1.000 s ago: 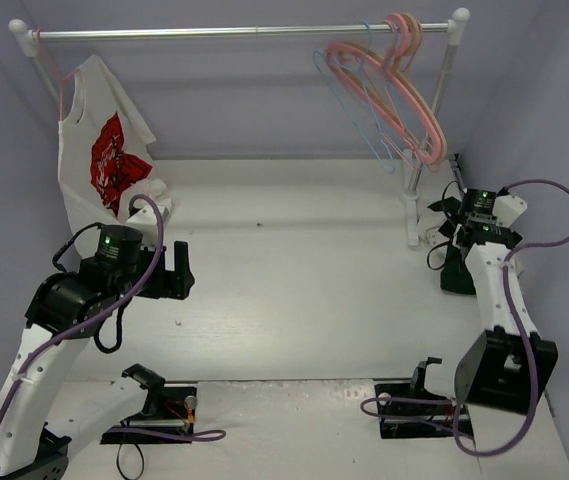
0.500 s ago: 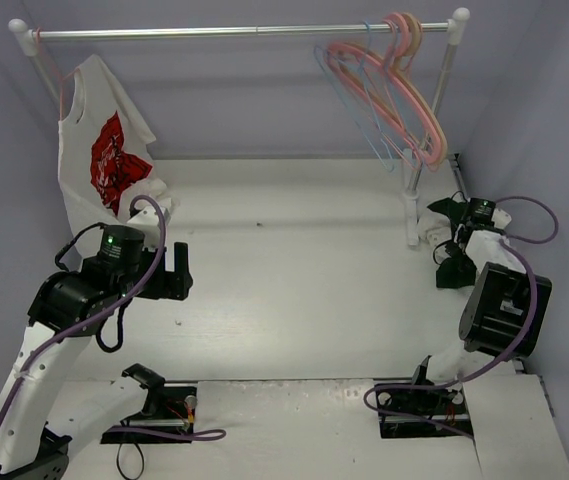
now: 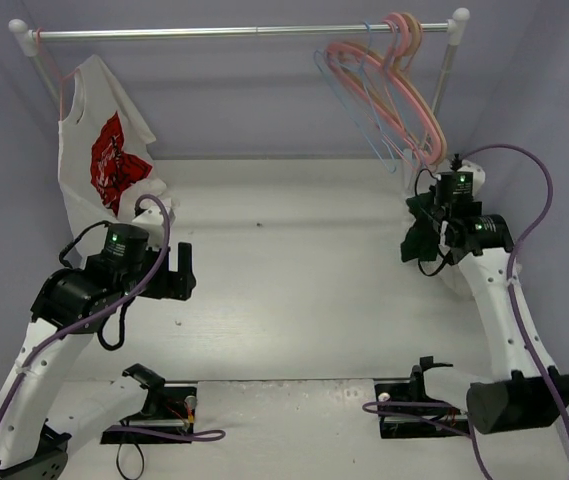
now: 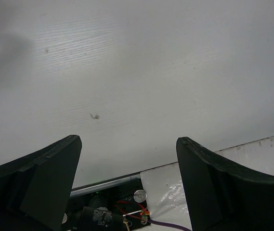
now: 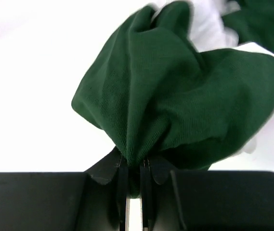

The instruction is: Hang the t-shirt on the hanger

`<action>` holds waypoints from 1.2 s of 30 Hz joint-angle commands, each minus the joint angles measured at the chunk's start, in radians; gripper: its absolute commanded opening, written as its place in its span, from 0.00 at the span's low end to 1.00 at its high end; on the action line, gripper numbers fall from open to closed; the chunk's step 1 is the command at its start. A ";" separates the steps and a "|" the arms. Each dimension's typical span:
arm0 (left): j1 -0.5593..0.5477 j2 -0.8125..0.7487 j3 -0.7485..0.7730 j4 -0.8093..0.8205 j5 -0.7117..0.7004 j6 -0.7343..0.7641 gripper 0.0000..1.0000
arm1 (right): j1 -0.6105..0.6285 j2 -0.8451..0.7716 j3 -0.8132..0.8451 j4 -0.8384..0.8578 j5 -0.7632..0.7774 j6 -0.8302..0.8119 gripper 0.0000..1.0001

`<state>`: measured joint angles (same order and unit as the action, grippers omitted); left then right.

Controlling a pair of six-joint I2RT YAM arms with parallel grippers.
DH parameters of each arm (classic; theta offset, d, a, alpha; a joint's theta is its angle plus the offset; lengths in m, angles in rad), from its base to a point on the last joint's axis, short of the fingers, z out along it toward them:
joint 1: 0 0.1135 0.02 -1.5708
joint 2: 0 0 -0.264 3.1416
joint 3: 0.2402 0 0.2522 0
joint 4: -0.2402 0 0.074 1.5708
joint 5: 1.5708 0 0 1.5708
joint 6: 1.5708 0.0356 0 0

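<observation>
Our left arm [image 3: 49,335] rises from the near left corner of the table [image 3: 294,270], elbow bent. Left gripper [image 3: 178,268] hangs over the table's left side, fingers [image 4: 40,178] spread wide, nothing between them. Our right arm [image 3: 504,310] stretches from the near edge toward the far right corner. Right gripper [image 5: 134,166] is pinched tight on t-shirt [image 5: 175,96] fabric.

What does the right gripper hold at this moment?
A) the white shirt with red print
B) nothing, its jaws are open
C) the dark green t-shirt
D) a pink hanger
C: in the right wrist view, the right gripper is shut on a bunched fold of the dark green t-shirt.
</observation>
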<state>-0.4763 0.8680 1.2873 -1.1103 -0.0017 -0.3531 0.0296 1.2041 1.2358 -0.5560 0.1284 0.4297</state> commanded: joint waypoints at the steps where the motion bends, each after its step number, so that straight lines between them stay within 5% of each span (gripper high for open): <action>1: -0.015 0.023 0.073 0.038 -0.001 -0.006 0.81 | 0.114 -0.078 0.118 -0.209 0.025 0.070 0.00; 12: -0.021 0.039 0.118 0.050 0.002 -0.050 0.81 | 0.482 0.055 0.517 -0.430 -0.194 0.027 0.00; 20: -0.019 0.026 0.156 0.043 0.014 -0.083 0.81 | 0.705 0.322 0.904 -0.280 -0.242 -0.003 0.00; 24: -0.019 0.009 0.172 0.032 0.011 -0.106 0.81 | 0.717 0.379 1.018 -0.185 -0.323 -0.014 0.00; 30: -0.019 -0.012 0.136 0.017 0.011 -0.144 0.81 | 0.716 0.194 0.734 -0.182 -0.155 -0.013 0.18; 34: -0.019 -0.015 0.083 0.032 0.011 -0.167 0.81 | 0.713 0.028 0.395 -0.249 0.048 0.059 0.54; 36: -0.019 -0.012 0.060 0.041 0.012 -0.175 0.81 | 0.714 -0.035 0.251 -0.300 0.111 0.098 0.57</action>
<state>-0.4911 0.8330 1.3659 -1.1046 0.0147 -0.4915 0.7467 1.2476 1.5948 -0.8158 0.0780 0.4648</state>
